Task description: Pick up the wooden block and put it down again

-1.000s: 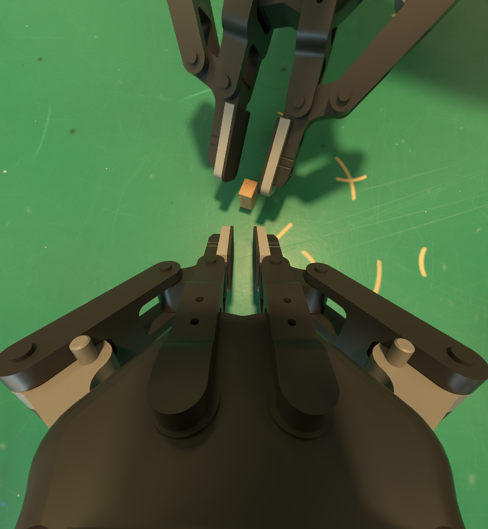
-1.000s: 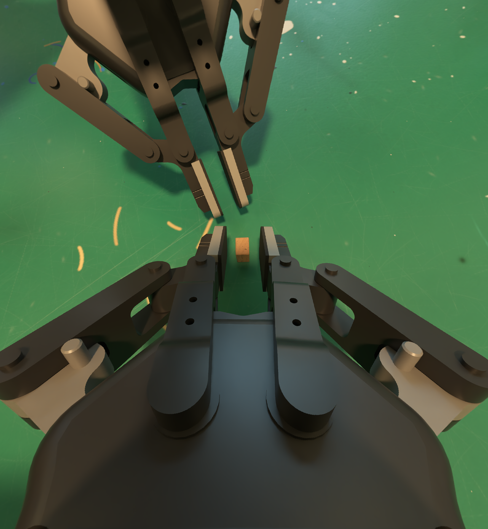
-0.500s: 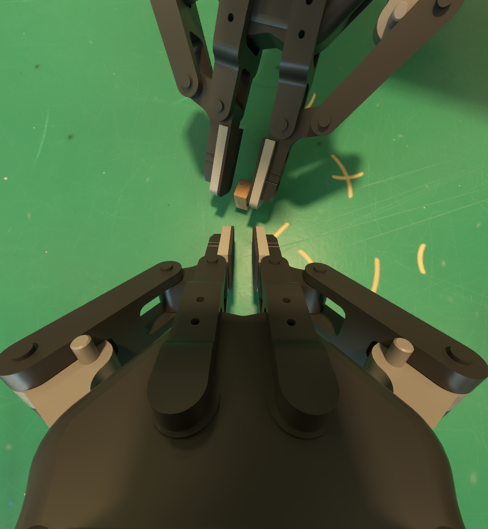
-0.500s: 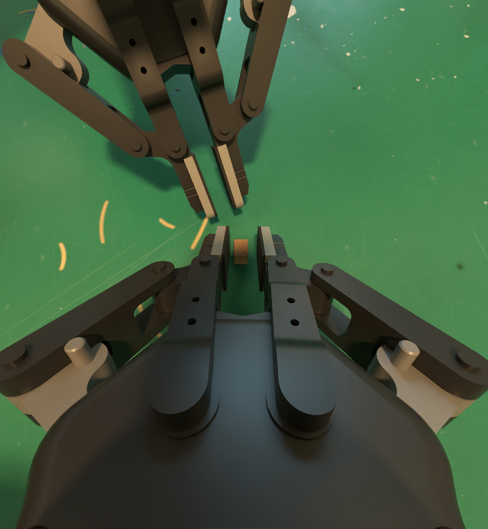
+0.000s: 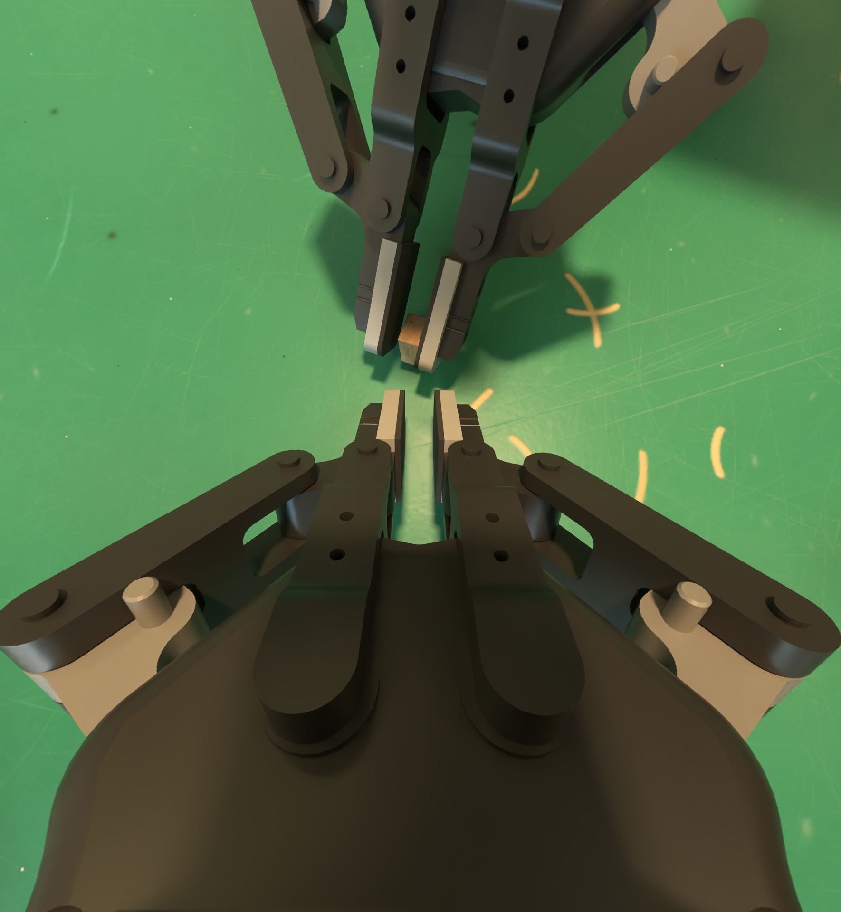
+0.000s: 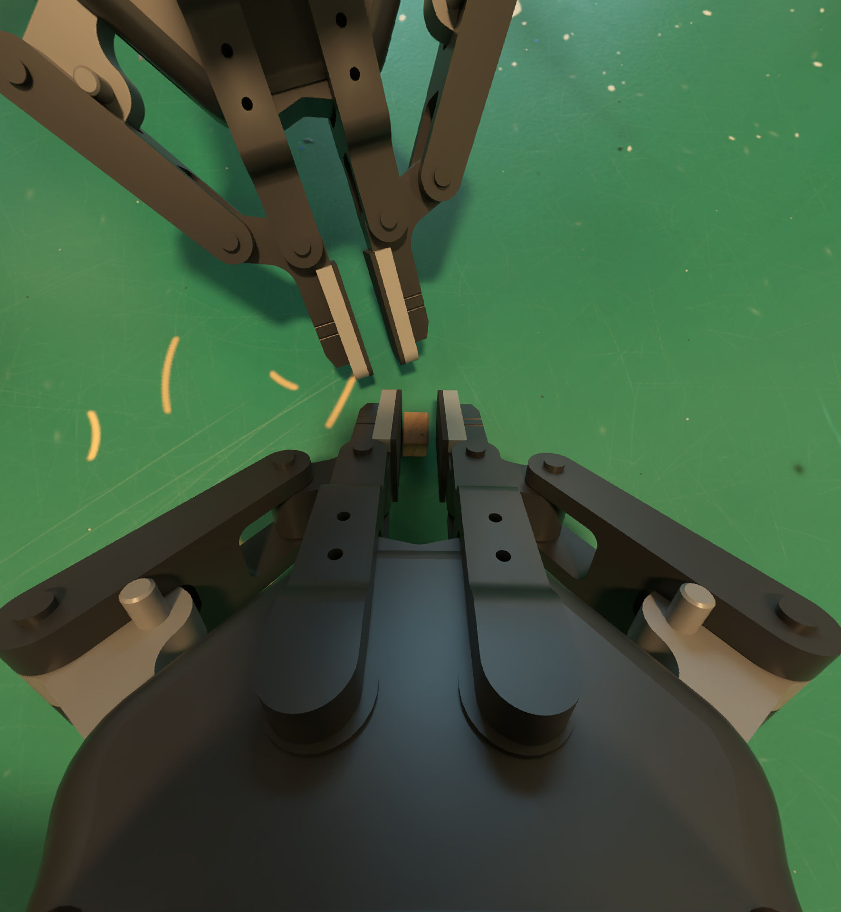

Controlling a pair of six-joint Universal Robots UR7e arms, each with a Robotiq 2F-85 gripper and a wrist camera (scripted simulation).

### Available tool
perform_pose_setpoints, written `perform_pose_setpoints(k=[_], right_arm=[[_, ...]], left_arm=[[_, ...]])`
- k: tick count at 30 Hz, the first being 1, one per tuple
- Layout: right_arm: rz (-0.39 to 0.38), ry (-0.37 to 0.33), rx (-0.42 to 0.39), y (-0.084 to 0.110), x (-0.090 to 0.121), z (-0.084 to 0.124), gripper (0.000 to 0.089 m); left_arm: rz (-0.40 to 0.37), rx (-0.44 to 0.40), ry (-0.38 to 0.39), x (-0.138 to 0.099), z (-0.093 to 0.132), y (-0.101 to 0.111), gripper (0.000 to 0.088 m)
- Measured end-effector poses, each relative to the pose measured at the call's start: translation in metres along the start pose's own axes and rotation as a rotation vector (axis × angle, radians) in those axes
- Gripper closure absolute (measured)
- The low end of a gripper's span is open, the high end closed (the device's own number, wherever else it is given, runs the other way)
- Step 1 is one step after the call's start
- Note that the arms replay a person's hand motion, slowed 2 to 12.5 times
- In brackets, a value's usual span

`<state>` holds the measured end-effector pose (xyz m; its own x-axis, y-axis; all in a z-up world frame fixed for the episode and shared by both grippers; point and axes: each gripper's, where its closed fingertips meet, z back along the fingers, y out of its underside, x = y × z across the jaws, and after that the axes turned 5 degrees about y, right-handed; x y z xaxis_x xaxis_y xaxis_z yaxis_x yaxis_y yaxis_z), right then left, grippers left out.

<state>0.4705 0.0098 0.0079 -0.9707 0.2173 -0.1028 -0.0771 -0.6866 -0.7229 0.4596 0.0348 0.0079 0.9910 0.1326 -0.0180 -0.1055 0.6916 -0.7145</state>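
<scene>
The small wooden block (image 6: 415, 433) sits between the pads of my right gripper (image 6: 418, 395), which is nearly but not yet shut on it, close to the green mat (image 6: 655, 345). In the left wrist view the block (image 5: 411, 340) shows between the right gripper's (image 5: 405, 359) two pale pads, low over the mat; I cannot tell if it is off the surface. My left gripper (image 5: 418, 395) is empty, its jaws a narrow gap apart, tips just short of the block and pointing at it. It shows from the front in the right wrist view (image 6: 384, 367).
The green mat (image 5: 162, 345) is scratched, with yellow curved marks (image 5: 591, 311) to one side of the grippers (image 6: 167, 375) and pale specks. The two grippers face each other tip to tip, very close.
My right gripper has come down around the block and narrowed its jaws around it. The block has stayed in place. The left gripper has kept its narrow gap.
</scene>
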Motion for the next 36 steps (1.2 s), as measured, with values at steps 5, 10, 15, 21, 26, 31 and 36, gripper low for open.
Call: perform_pose_setpoints(k=[5, 10, 15, 21, 26, 31, 36], right_arm=[[0.002, -0.010, -0.004, 0.000, 0.002, -0.001, 0.0779], [0.000, -0.010, -0.005, 0.000, 0.001, -0.001, 0.0809], [0.001, -0.013, -0.005, 0.000, 0.002, 0.000, 0.0809], [-0.010, -0.031, -0.010, 0.000, 0.004, 0.004, 0.0809], [-0.021, -0.068, -0.031, -0.003, 0.010, 0.013, 0.0810], [-0.021, -0.127, -0.039, -0.003, 0.022, 0.022, 0.0809], [0.007, -0.123, -0.020, 0.000, 0.028, 0.024, 0.0809]], left_arm=[[-0.003, 0.001, -0.002, 0.000, 0.000, 0.000, 0.0778], [0.000, 0.000, 0.001, 0.000, 0.000, 0.000, 0.0778], [0.006, 0.000, 0.005, 0.000, 0.000, 0.000, 0.0777], [0.000, 0.000, 0.029, -0.005, -0.001, 0.000, 0.0776], [-0.005, -0.001, 0.070, -0.013, -0.002, -0.002, 0.0778], [-0.021, 0.000, 0.085, -0.018, -0.004, -0.003, 0.0779], [-0.040, -0.001, 0.093, -0.021, -0.005, -0.004, 0.0780]])
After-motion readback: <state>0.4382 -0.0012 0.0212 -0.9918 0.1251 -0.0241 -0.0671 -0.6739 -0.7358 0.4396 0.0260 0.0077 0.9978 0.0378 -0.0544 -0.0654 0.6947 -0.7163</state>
